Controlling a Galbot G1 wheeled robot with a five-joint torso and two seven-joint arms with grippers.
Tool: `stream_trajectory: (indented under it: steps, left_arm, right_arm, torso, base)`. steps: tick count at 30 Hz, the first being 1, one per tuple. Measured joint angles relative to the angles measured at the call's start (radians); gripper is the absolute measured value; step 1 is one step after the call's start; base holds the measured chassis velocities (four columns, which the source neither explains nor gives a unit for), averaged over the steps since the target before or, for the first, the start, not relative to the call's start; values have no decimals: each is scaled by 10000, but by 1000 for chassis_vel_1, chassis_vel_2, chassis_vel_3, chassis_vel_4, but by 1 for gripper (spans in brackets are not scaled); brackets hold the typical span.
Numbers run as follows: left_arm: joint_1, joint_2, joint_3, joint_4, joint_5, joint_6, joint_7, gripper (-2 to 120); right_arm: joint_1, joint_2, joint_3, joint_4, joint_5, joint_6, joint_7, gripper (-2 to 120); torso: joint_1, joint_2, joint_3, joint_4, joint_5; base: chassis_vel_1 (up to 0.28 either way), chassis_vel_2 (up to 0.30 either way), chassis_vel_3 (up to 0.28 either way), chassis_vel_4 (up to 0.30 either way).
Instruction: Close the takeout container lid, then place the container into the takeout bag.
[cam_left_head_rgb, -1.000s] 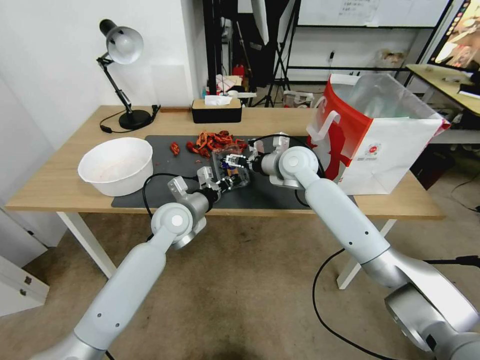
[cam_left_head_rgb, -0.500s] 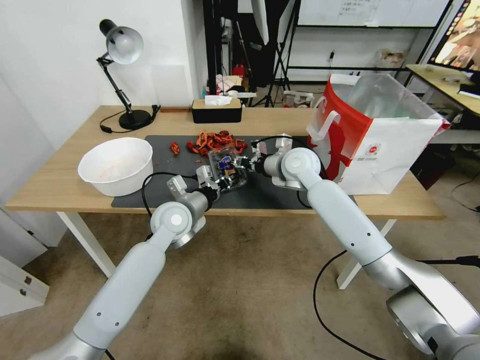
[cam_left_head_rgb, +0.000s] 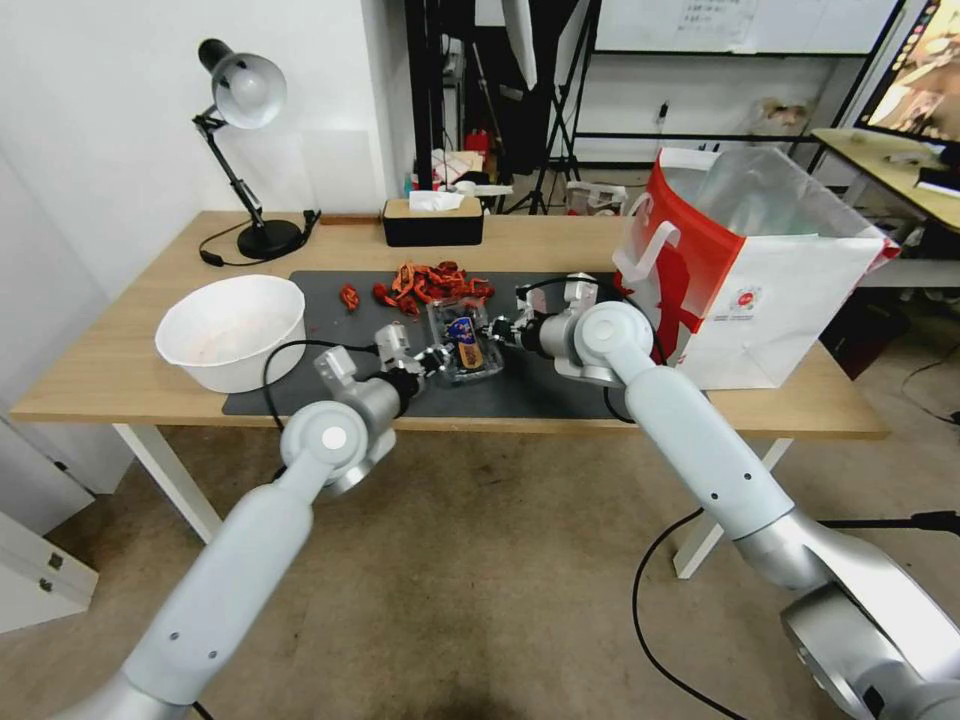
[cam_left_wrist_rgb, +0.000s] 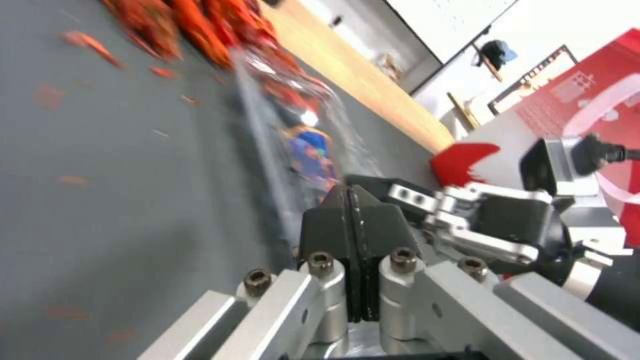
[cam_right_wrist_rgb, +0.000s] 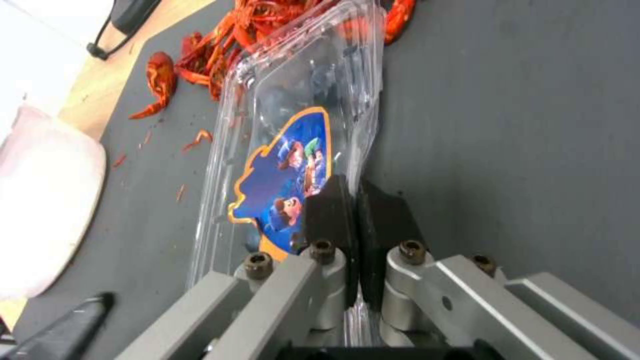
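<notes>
The takeout container (cam_left_head_rgb: 464, 349) lies on the dark mat (cam_left_head_rgb: 330, 330) of the bench (cam_left_head_rgb: 120, 370), between both arms. The right wrist view shows the right pincer (cam_right_wrist_rgb: 351, 210) clamped on the lid (cam_right_wrist_rgb: 293, 125) rim. The left wrist view shows the left pincer (cam_left_wrist_rgb: 351, 220) pressed together beside it. The takeout bag (cam_left_head_rgb: 760, 270) stands upright, just right.

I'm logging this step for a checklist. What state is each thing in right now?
Container: lying flat on the dark mat, held by the right gripper only.
Lid: folded down over the box.
Bag: upright, mouth open.
Bowl: upright, open.
Lamp: standing, head tilted down.
Left gripper: shut on nothing.
Right gripper: shut on the container's edge.
</notes>
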Motion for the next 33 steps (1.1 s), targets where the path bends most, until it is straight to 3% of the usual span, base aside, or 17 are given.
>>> stream_trajectory:
  steps: [4, 7, 8, 11, 13, 16, 20, 26, 28, 33]
  left_arm:
    - [594, 407, -389, -466, 437, -131, 277, 0]
    - [1545, 866, -727, -1062, 1737, -582, 877, 0]
    - [1545, 866, -727, -1062, 1737, -582, 877, 0]
    - [2511, 1135, -983, -1477, 3375, -1127, 1421, 0]
    - [2668, 1176, -982, -1542, 3724, -1291, 1532, 0]
    - [2997, 1217, -882, -1634, 4633, -1724, 1741, 13]
    - [3424, 1318, -950, -1666, 5390, -2163, 1816, 24]
    - [3813, 1492, -1078, -1577, 6398, -2780, 1821, 43]
    - [4205, 1504, -1224, -1528, 7285, -3260, 1711, 54]
    - [4793, 1446, -1449, -1531, 8278, -3641, 1430, 71]
  right_arm:
    - [-26, -25, 81, 38, 40, 0, -5, 0]
    - [-46, -35, 168, 83, 125, 0, -12, 0]
    - [-46, -35, 168, 83, 125, 0, -12, 0]
    - [-157, -73, 332, 223, 223, 0, 10, 0]
    - [-329, -186, 490, 411, 307, 0, 80, 0]
    - [-791, -483, 1017, 770, 501, 0, 262, 0]
    - [-987, -505, 1313, 850, 598, 5, 170, 0]
    - [-1229, -562, 1681, 1025, 709, 7, -23, 0]
    - [-1273, -561, 1804, 1088, 805, 8, -56, 0]
    - [-1371, -595, 2056, 1323, 1021, 13, -76, 0]
  torso:
    - [0, 0, 0, -1, 0]
    - [0, 0, 0, -1, 0]
    - [0, 0, 0, -1, 0]
    - [-1, 0, 0, 9, 0]
    - [-1, 0, -1, 11, 1]
    - [0, 0, 0, -16, 0]
    - [-1, 0, 0, 2, 3]
    - [-1, 0, 0, 0, 2]
    - [-1, -2, 0, -2, 1]
    - [-1, -2, 1, -2, -1]
  base:
    - [0, 0, 0, 0]
    - [0, 0, 0, 0]
    - [0, 0, 0, 0]
    - [0, 0, 0, 0]
    - [0, 0, 0, 0]
    - [0, 0, 0, 0]
    - [0, 0, 0, 0]
    - [0, 0, 0, 0]
    - [0, 0, 0, 0]
    - [0, 0, 0, 0]
